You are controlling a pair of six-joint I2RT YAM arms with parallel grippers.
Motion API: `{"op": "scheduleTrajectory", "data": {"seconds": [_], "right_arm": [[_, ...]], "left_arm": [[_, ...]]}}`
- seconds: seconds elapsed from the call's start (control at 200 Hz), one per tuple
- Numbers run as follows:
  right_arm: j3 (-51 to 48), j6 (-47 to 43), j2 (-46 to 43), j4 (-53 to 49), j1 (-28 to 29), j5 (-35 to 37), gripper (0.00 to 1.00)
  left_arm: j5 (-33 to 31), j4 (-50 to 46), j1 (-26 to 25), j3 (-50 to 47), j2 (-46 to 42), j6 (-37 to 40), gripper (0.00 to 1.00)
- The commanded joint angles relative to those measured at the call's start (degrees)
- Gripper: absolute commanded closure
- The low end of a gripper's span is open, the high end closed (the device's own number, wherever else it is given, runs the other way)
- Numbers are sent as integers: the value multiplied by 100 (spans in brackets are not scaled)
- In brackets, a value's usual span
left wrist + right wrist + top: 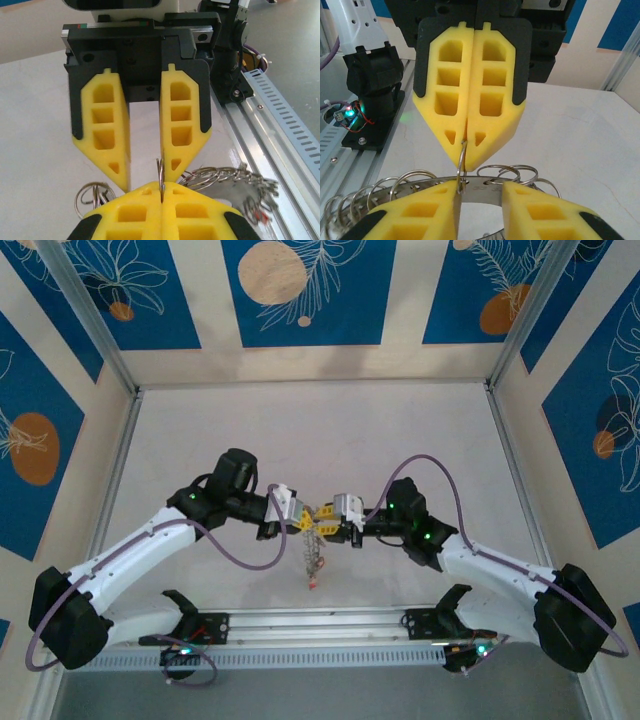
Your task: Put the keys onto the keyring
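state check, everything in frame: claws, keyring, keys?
left claw: shut on one loop of the keyring
right claw: open, tip to tip with left claw
keyring: loop pinched, rest dangling below
keys: red head at dangling end; threaded or not, unclear

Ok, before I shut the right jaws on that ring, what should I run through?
1. Left gripper hold on the ring: ok. Its jaws are shut and pinch the ring edge-on at the tips.
2. Right gripper ready to take it: ok, jaws apart.
3. Ring centred in the right gap: not ok. It lies against one finger, off to the side.
4. Clearance between the two sets of tips: cannot tell. They look nearly touching.
5. Red key within reach: not ok. It dangles low under the bundle of loops, away from both jaws.
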Motion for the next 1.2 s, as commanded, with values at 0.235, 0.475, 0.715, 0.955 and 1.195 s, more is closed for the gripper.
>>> {"op": "scheduleTrajectory", "data": {"seconds": [0.235,0.475,0.715,0.955,1.195], "right_arm": [[-93,130,45,677,86,55,74],[-96,139,74,641,89,16,79],[-219,229,67,869,79,25,100],[-464,316,-266,1000,-61,376,100],[-982,683,-910,1151,-515,920,100]], "left_arm": [[41,129,-126,151,74,41,100],[-33,260,-137,121,101,-64,100],[-134,389,-160,81,170,-156,100],[-657,332,-164,114,58,-223,73],[-2091,1135,-128,-42,-385,-1962,31]]}}
